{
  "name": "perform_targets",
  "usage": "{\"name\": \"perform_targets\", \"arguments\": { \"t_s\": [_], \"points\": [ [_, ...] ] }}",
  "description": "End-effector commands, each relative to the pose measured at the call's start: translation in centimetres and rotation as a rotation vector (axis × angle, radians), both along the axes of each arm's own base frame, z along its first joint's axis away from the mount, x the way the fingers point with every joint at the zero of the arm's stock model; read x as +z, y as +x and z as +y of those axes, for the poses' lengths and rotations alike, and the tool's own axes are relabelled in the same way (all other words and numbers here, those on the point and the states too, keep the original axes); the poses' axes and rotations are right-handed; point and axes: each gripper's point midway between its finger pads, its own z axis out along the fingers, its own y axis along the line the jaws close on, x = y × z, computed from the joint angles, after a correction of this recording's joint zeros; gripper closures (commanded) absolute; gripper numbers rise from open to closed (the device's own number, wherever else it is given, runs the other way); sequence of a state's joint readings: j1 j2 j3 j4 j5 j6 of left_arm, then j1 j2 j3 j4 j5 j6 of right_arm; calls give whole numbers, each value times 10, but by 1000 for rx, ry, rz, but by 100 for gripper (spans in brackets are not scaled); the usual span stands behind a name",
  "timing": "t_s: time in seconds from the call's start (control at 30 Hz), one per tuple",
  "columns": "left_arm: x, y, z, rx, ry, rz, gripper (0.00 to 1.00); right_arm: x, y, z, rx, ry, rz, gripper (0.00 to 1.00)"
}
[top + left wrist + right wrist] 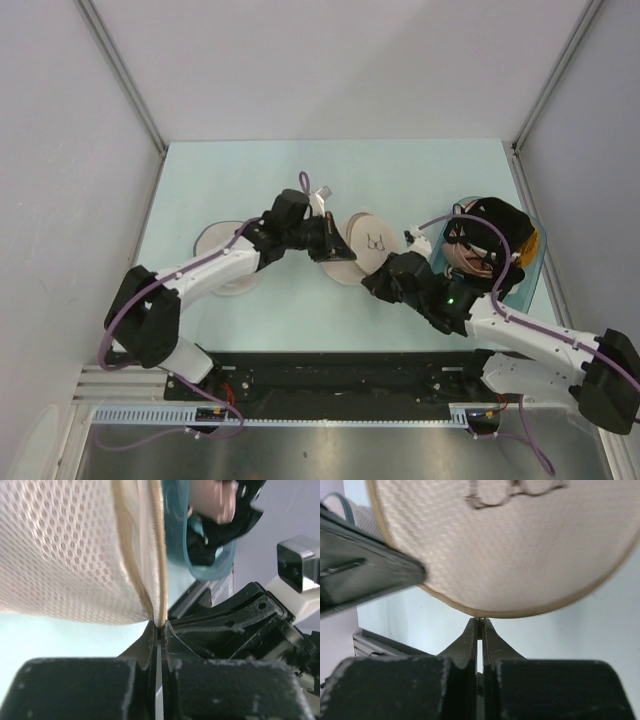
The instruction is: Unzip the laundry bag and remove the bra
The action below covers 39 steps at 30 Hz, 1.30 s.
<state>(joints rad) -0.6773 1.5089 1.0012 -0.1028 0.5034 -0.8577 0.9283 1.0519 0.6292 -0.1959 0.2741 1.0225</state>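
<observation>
Over the table (250, 180), laundry bag (365, 243); rim tight in both arms' jaws

A pale mint table (230, 175) is lying beneath the jaws of the left gripper (159, 626) and the right gripper (480, 621), spreading well past them. Plain grey-white walls (330, 60) are rising beyond the jaws and on either side, with metal corner posts (120, 70) slanting upward. Soft, even light is falling, casting only faint shadows.
</observation>
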Motion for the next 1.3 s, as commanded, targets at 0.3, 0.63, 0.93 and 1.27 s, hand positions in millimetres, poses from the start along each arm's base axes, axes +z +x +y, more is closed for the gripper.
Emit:
{"name": "perform_targets", "arguments": {
  "t_s": [0.3, 0.63, 0.93, 1.27],
  "points": [
    [58, 61, 24, 58, -16, -205, 100, 1, 1, -29, -14, -11, -16, 100],
    [46, 78, 22, 92, 47, -172, 17, 16, -12, 14, 18, 94, -35, 100],
    [55, 9, 60, 133, 28, -249, 7, 19, 5, 15, 18, 95, -49, 100],
    [6, -24, 10, -24, -83, -78, 16, 19, 9, 25, 44, 98, -34, 100]
  ]
}}
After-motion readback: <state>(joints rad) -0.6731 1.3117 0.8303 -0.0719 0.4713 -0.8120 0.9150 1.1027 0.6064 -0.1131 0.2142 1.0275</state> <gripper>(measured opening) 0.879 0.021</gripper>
